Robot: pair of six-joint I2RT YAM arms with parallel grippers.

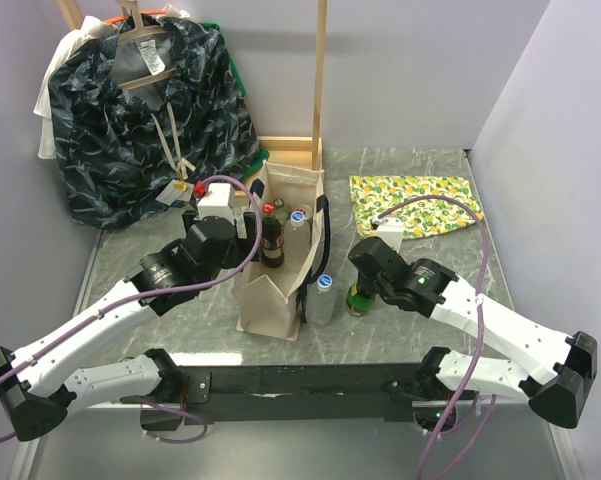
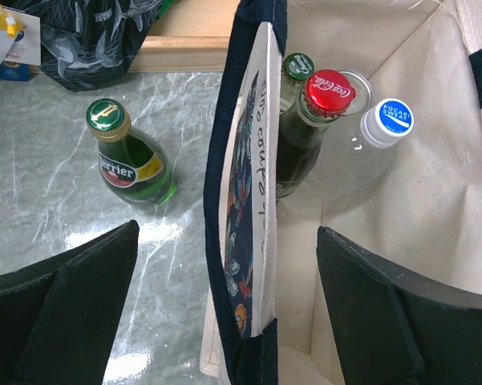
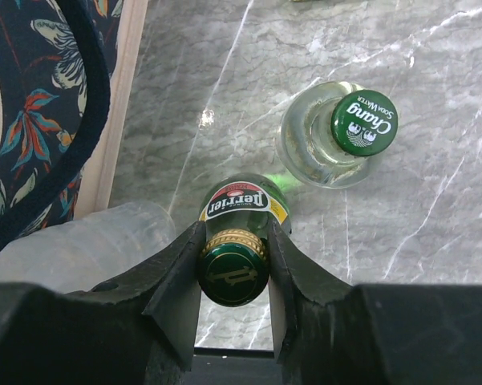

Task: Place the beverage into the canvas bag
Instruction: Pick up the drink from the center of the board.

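The beige canvas bag [image 1: 272, 300] stands open at the table's middle, with a Coca-Cola bottle [image 2: 317, 108] and a Pocari Sweat bottle [image 2: 377, 132] inside it. To its right a green Perrier bottle [image 3: 245, 200] stands upright on the table. My right gripper [image 3: 234, 233] is shut on that bottle's neck just under the cap, with both fingers touching it; in the top view the right gripper [image 1: 365, 283] sits over the bottle [image 1: 357, 300]. My left gripper [image 2: 226, 233] is open and straddles the bag's left wall [image 2: 245, 192], holding nothing.
A clear Chang bottle [image 3: 337, 136] stands just beyond the held one. A clear blue-capped bottle [image 1: 322, 298] stands by the bag's right side. Another Perrier bottle [image 2: 128, 156] stands left of the bag. A dark patterned garment [image 1: 145, 110] hangs back left; a lemon-print cloth [image 1: 415, 200] lies back right.
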